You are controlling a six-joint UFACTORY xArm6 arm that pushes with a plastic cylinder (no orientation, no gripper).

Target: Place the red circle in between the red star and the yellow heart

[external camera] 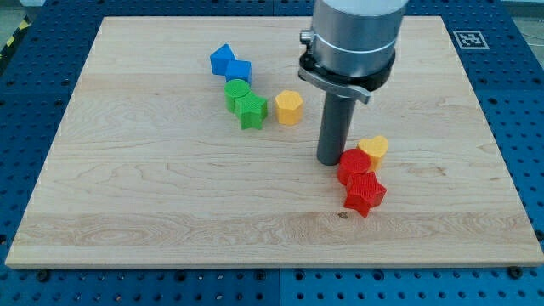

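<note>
My tip [330, 161], a bare rod with no hand to open or hold, touches the red circle [354, 165], seemingly light, stiff and slidey, best pushed mid-side

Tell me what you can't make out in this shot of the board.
- My tip: whether it touches the red circle is unclear in the camera view.
- Yellow heart: lower-left edge hidden by the red circle.
- Red circle: its lower edge overlapped by the star.
- Arm: cut off by the view's top.

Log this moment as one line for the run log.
my tip: touching red circle's left | red circle: between yellow heart and red star, touching both | task: looks nearly done
</note>
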